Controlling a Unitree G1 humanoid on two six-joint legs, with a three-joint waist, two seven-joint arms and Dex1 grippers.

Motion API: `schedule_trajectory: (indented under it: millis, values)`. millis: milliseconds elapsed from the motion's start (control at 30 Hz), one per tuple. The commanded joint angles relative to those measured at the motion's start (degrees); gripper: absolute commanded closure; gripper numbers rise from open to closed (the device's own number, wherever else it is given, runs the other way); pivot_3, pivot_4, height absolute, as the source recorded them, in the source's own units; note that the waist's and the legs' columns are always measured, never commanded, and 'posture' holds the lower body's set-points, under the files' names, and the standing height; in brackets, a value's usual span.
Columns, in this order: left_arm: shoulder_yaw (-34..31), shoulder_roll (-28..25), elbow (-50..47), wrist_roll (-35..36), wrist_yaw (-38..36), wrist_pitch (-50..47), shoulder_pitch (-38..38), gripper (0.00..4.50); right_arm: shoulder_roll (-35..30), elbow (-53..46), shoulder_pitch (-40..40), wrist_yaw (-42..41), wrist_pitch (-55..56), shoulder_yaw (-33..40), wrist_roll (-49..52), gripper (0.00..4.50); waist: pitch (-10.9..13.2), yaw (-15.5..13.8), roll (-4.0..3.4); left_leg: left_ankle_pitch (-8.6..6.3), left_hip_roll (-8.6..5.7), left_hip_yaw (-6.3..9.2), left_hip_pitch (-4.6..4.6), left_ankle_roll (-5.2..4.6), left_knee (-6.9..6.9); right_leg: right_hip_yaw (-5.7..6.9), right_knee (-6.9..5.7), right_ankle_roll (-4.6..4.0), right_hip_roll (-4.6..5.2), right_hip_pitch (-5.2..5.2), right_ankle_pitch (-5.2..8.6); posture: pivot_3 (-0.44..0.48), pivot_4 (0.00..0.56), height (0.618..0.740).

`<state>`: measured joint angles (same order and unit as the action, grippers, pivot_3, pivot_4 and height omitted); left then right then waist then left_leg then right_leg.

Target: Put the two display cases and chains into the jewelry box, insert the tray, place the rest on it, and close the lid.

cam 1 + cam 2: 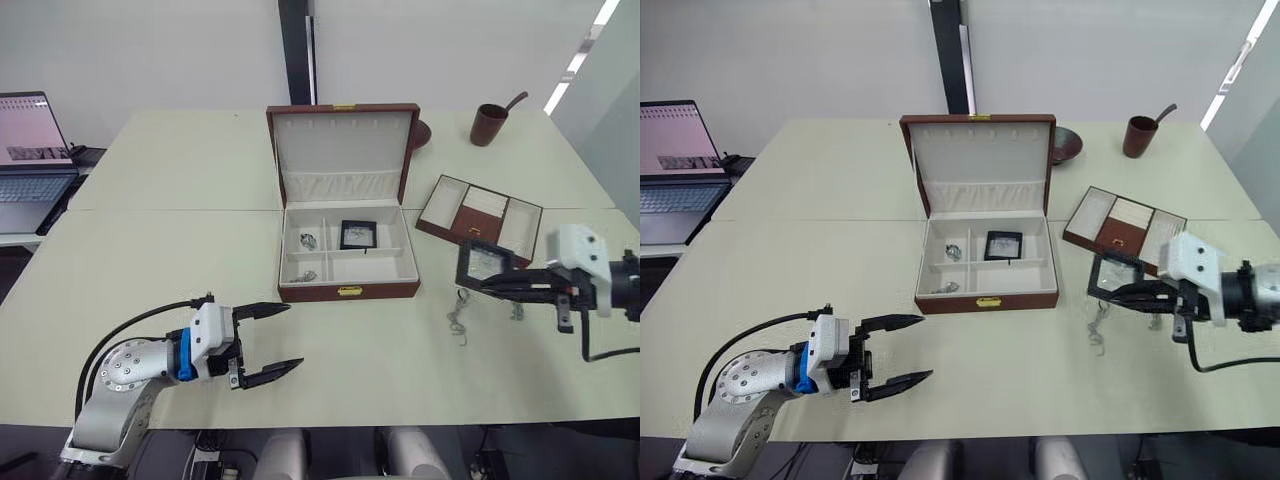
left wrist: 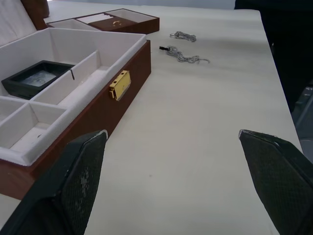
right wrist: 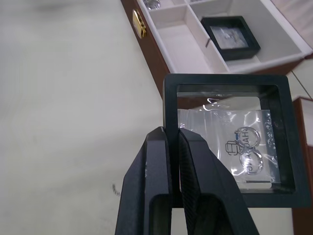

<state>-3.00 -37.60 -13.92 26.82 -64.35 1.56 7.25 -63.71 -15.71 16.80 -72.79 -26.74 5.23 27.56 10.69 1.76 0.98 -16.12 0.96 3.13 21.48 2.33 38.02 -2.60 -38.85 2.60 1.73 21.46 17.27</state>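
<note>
The jewelry box (image 1: 347, 291) stands open at the table's centre, its lid (image 1: 343, 148) upright behind it. One display case (image 1: 357, 234) lies in the back right compartment. Chains (image 1: 307, 241) lie in the left compartments. My right gripper (image 1: 468, 281) is shut on the rim of the second display case (image 3: 230, 139) and holds it well above the table, right of the box. Two more chains (image 1: 458, 322) lie on the table under and beside it. The tray (image 1: 480, 214) sits behind my right gripper. My left gripper (image 1: 294, 336) stands open in front of the box's left corner, with nothing between its fingers.
A laptop (image 1: 30, 160) sits on a side table at the far left. At the back right stand a brown cup (image 1: 489, 124) with a spoon in it and a dark bowl (image 1: 421, 133) partly hidden behind the lid.
</note>
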Motion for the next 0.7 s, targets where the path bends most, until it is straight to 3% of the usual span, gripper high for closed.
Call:
schedule_trajectory:
  millis: [33,267,500,700]
  values:
    - [-1.9,1.2,-3.5,0.0,3.6,-0.1,1.6,0.00,2.1,3.7,8.5,-3.1,0.8,-7.1,-3.2,4.49,0.0,0.0,0.00,0.00,-0.02,0.00,0.00,0.00,0.00,0.00,0.00,0.00,0.01,0.01,0.00,0.000,0.150,0.740]
    - [-4.1,3.1,-9.2,-0.2,10.5,-1.4,7.7,0.00,12.3,13.8,26.2,-7.0,1.6,-17.7,-8.3,4.49,0.0,0.0,0.00,0.00,-0.02,0.15,0.14,0.00,-0.02,0.05,-0.04,-0.02,0.06,0.20,-0.01,0.000,0.150,0.740]
    - [-4.9,5.2,-11.4,-1.1,15.1,-1.1,10.9,0.00,20.9,23.5,35.6,-7.7,3.4,-23.5,-14.2,4.49,0.0,-0.1,-0.02,0.00,-0.16,0.27,0.41,0.00,-0.03,0.10,-0.09,-0.02,0.28,0.50,-0.02,0.000,0.150,0.740]
    - [-4.0,7.2,-10.0,-2.6,16.1,1.1,11.6,0.00,24.5,28.7,39.7,-9.2,1.3,-27.3,-18.0,4.49,0.0,-0.1,-0.02,0.00,-0.24,0.27,0.50,0.00,-0.03,0.12,-0.09,-0.02,0.37,0.58,-0.02,0.000,0.150,0.740]
